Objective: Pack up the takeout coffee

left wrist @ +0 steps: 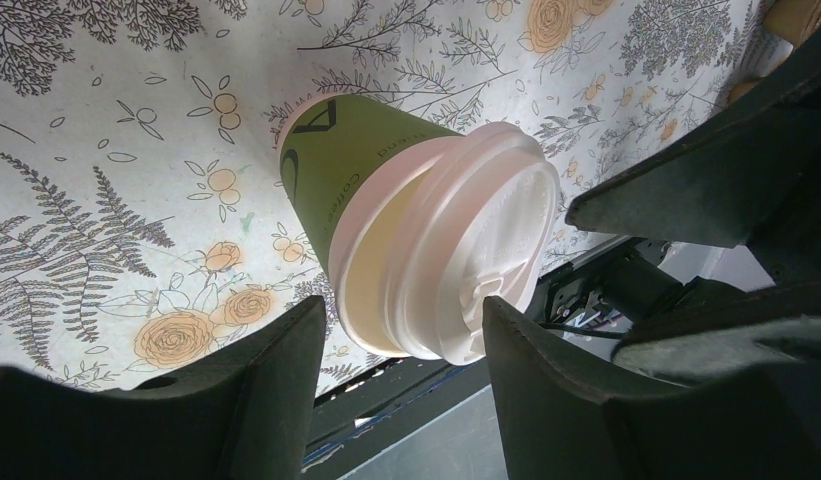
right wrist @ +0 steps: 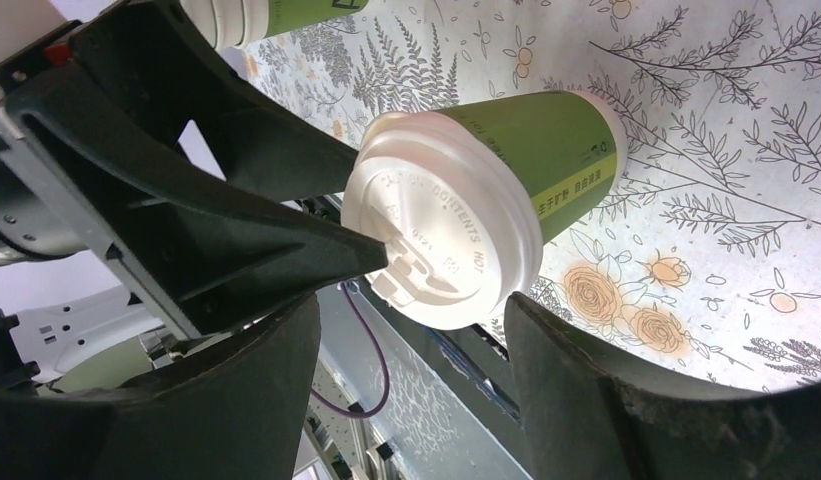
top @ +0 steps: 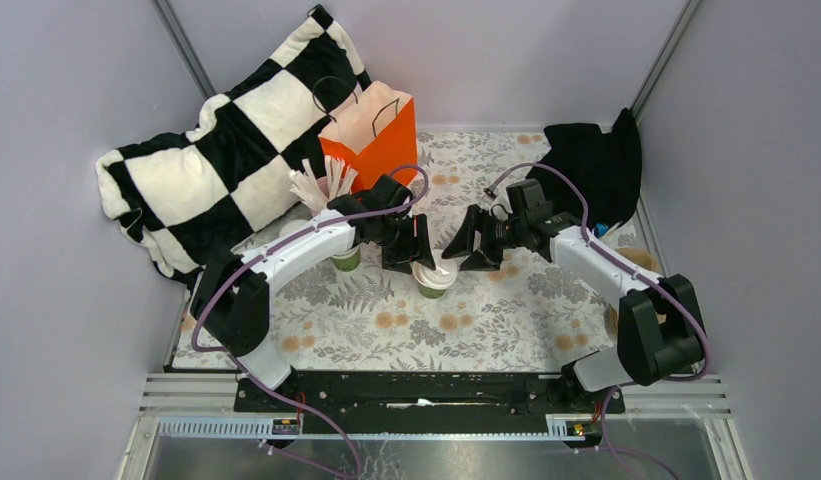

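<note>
Takeout coffee comes first: a small green paper cup with a round white plastic lid (left wrist: 426, 235) stands upright on the floral-printed tablecloth (left wrist: 136, 150), right in front of the left gripper (left wrist: 401, 305). That gripper's two black fingers (left wrist: 276, 390) are spread wide, one to each side of the lid, and clasp nothing. In the right wrist view one left fingertip reaches the lid's rim; whether it truly touches cannot be told. The right gripper (right wrist: 411, 305) faces the same cup from the opposite side, its jaws likewise parted and empty, with the lid lying beyond the gap between them. Seen from above, both grippers point at each other across this cup, near the middle of the cloth.

A second green paper cup with a white lid (top: 346, 262) stands just to the left, partly hidden beneath the white forearm of the left arm (top: 301, 245). Behind that arm rises a bundle of white sticks (top: 321, 180); its holder is mostly hidden. Farther back an orange paper bag with cord handles (top: 381, 140) stands upright with its mouth open. A black-and-white checkered pillow (top: 226, 160) leans into the far left corner, and a crumpled black cloth (top: 591, 165) lies in the far right corner. A tan round object (top: 638, 260) peeks out beside the right arm (top: 596, 265), too hidden to identify.
</note>
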Robot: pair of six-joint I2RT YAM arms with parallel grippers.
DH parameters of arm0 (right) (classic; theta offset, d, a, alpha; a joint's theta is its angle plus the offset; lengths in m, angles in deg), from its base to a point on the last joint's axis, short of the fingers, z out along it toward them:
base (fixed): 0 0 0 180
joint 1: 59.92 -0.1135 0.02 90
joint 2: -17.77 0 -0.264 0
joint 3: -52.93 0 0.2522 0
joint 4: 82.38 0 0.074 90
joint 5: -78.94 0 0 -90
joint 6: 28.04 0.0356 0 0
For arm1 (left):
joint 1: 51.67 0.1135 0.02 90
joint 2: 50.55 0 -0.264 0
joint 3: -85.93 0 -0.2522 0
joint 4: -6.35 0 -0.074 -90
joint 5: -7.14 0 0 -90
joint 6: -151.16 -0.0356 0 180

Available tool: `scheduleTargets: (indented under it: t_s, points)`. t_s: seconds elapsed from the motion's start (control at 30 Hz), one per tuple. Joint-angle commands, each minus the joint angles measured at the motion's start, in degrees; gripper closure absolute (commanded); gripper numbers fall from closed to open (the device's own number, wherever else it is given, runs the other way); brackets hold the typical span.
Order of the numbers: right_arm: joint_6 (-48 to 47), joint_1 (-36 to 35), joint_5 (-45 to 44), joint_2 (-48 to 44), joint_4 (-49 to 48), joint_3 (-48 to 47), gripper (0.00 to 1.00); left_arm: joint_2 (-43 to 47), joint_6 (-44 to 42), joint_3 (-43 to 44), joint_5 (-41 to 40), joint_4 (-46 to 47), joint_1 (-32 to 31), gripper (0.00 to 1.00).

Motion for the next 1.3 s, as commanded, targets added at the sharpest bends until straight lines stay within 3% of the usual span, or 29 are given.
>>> scheduleTargets:
  t_s: [0.0, 0.47, 0.7, 0.93, 1.27]
  points:
    - [0.7, -0.6, 1.6, 1.8, -2.3, -1.7, 0.27, 2.3, -0.3, 0.3, 0.2, 2.4, 0.1, 0.38]
    - [2.0, -2.1, 3.4, 2.6, -4.9, -2.3, 0.29, 2.1, -0.1, 0.9, 0.5, 2.4, 0.0, 0.42]
    - [2.4, -2.2, 3.5, 1.8, -5.3, -2.9, 0.29, 2.7, 0.4, 0.8, 0.3, 2.6, 0.0, 0.33]
    - [3.2, -2.2, 4.0, 1.4, -6.1, -2.9, 0.29, 3.0, 0.8, 0.3, 0.5, 3.1, 0.0, 0.31]
    - [5.1, -2.7, 5.4, 1.8, -8.8, -2.4, 0.29, 3.4, 1.4, -0.7, 0.1, 3.5, 0.0, 0.4]
